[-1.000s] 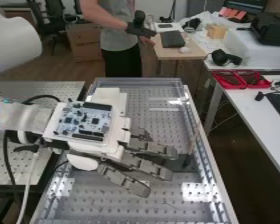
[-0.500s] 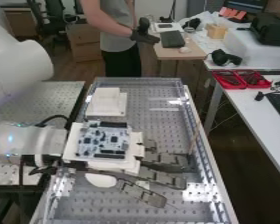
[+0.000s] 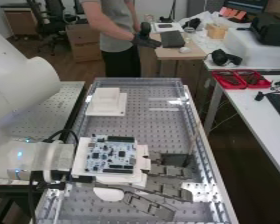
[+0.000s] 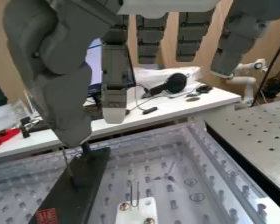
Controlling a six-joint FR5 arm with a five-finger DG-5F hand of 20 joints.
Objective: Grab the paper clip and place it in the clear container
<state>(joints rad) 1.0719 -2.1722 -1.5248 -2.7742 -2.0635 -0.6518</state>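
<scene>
My hand (image 3: 167, 190): one, empty, palm down, fingers extended and apart, thumb lowered; held so, I judged, to bring a pinch over the perforated floor (image 3: 147, 127).

Paper clip (image 4: 167, 176): probable only, a thin wire form standing upright on the small white plate, well apart from my thumb.

Clear-walled tray (image 3: 220, 202): likely the container; its raised sides could have caught my fingers.

Black slab (image 4: 74, 187): below my thumb, contact uncertain, the nearest obstruction.

White plate (image 4: 136, 214): beneath the upright wire, apt to snag.

White stepped block (image 3: 106, 104): inside the tray, beyond my hand.
</scene>
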